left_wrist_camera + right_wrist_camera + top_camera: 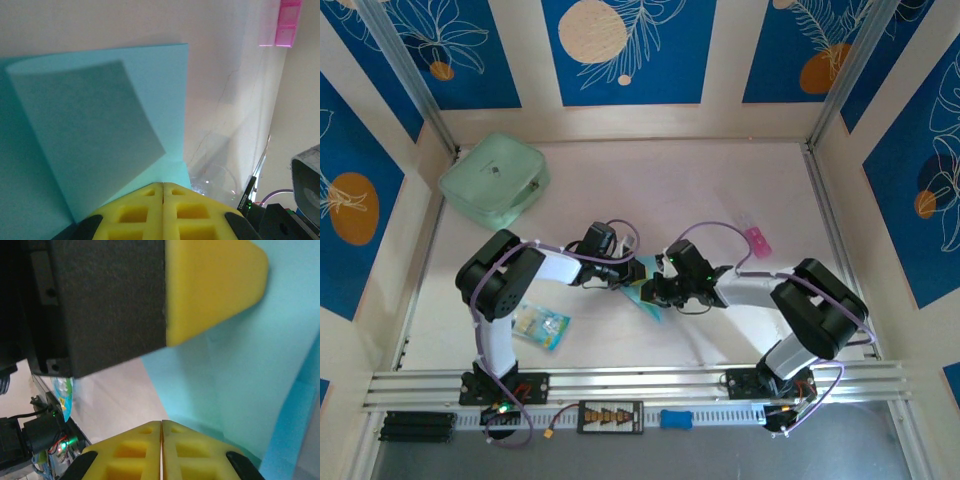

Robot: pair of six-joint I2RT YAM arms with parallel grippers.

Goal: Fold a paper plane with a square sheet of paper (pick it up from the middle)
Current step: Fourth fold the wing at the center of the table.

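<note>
- Square sheet of paper: light blue, located at the middle of the table, between the two grippers where they met tip to tip. Only a small teal sliver showed from above.
- Same sheet, left wrist view: it spread up and away from the pads, with one flap folded over and lying at an angle across the layer beneath. Its right edge was straight against the pale table.
- Left gripper: yellow foam pads pressed together with no gap, pinching the sheet at its near edge.
- Right gripper: yellow pads slightly apart, and the sheet's edge ran into their gap. Blue paper lay to the right of them and bare table to the left.
- Left gripper's yellow pad, right wrist view: it sat on a black body just above the right gripper's pads, over the paper.
- Mint-green zip pouch: far left corner of the table, well apart from the grippers.
- Pink clear box: right of centre, near the right arm.
- Printed blue-and-white packet: beside the left arm's base.
</note>
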